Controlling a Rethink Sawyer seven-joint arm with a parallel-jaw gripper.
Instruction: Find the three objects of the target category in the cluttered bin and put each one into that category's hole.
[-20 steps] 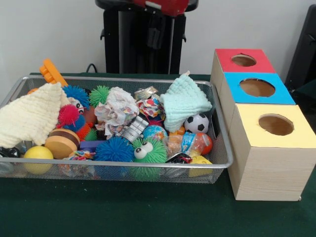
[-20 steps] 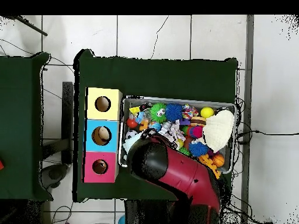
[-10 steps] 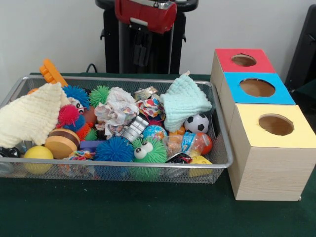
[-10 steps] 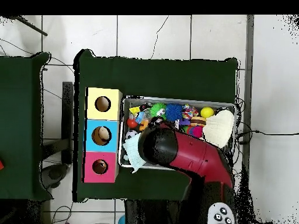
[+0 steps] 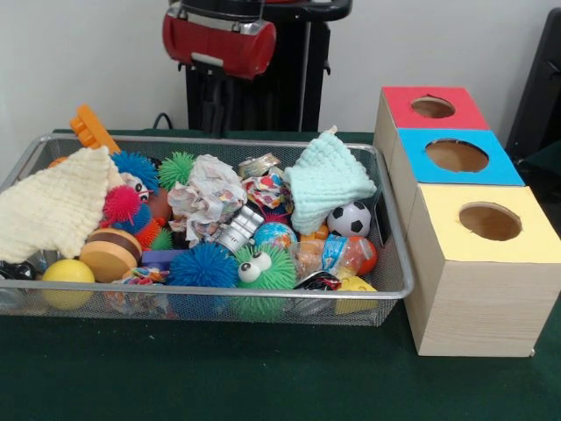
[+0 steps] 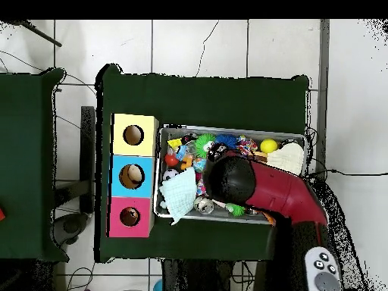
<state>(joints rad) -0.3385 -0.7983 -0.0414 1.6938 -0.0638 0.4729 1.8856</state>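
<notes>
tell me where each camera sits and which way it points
Front view: sits across the table, above it, looking down at a slant at the wire bin and the three boxes; of the robot only a red arm segment, the black gripper fingers below it and its black pedestal show.
Overhead view: hangs above, looking straight down at the green table; the arm reaches over the bin from the bottom edge.
Both share the bin, the mint cloth and the boxes, turned half round against each other.

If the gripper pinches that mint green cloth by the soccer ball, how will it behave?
The mint green cloth is bunched in soft folds, so it probably lifts floppy and light. It drapes over the soccer ball and nearby toys, so it may drag them.
</notes>
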